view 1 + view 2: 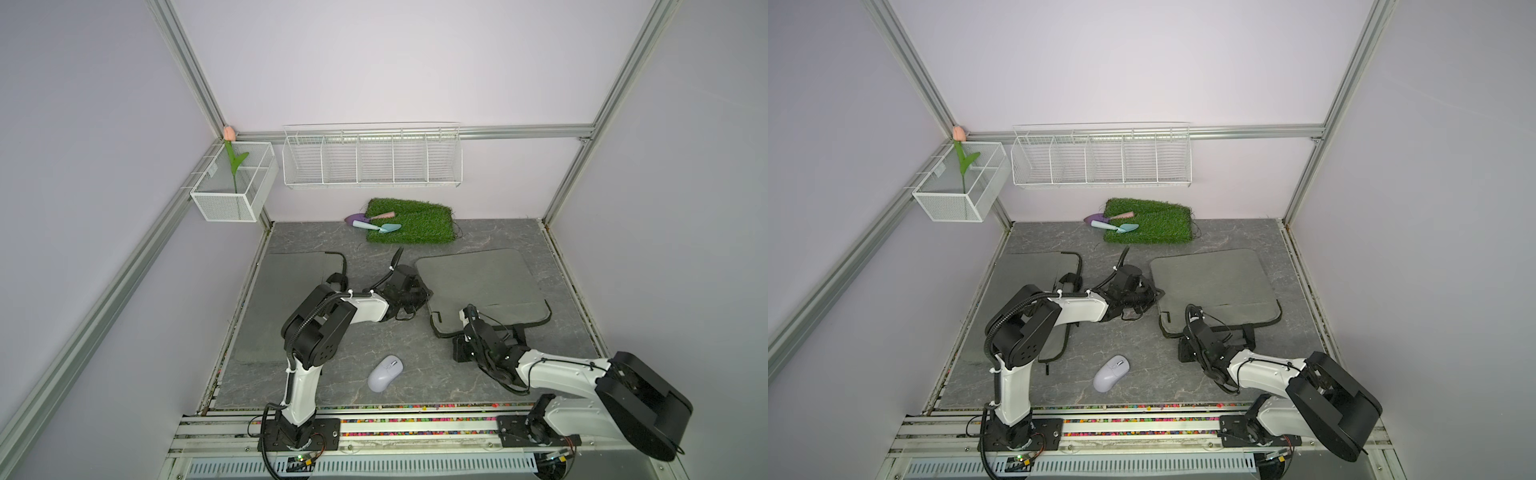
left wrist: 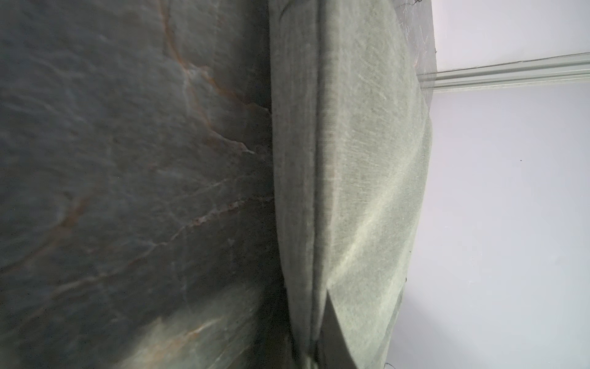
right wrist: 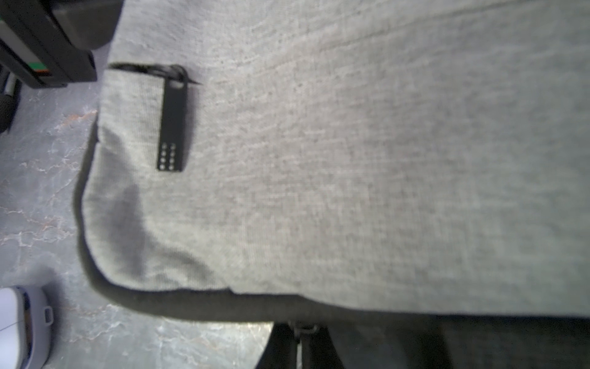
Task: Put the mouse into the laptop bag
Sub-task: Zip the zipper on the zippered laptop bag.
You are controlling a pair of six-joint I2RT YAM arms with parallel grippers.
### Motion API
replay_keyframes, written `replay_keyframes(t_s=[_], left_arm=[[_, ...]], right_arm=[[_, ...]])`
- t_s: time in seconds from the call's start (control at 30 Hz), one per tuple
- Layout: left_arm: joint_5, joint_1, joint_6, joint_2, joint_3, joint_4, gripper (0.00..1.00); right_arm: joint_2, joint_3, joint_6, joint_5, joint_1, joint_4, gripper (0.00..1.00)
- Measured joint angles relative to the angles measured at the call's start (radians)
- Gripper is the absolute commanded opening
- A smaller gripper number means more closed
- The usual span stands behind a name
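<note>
flanking the laptop bag (image 1: 478,282), both jaws sit clenched at its edges, mouse (image 1: 385,373) lying free nearby.

No words, brands or numbers can be read anywhere. The nearest thing to a sign is on the grey laptop bag (image 3: 351,159). A black tab (image 3: 172,127) hangs at the end of its zip and bears two short columns of small pale dots, with no letters. The mouse (image 1: 385,372), on the tabletop just off the laptop bag's corner, has a dark mark near its wheel that is too small to read. Well apart from the laptop bag, the wall-hung mesh basket (image 1: 224,208) carries a small pale tag (image 1: 212,169), also illegible.
</note>
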Motion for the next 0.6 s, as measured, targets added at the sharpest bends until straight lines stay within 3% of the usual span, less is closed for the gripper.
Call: replay_keyframes(t_s=[0.43, 0.6], left_arm=[[0.026, -0.004, -0.021, 0.0, 0.0, 0.001, 0.03], [0.039, -0.009, -0.025, 0.0, 0.0, 0.005, 0.02]], right_arm=[[-0.198, -0.027, 0.0, -0.003, 0.003, -0.113, 0.06], [-0.187, -0.023, 0.0, -0.033, 0.023, -0.13, 0.06]])
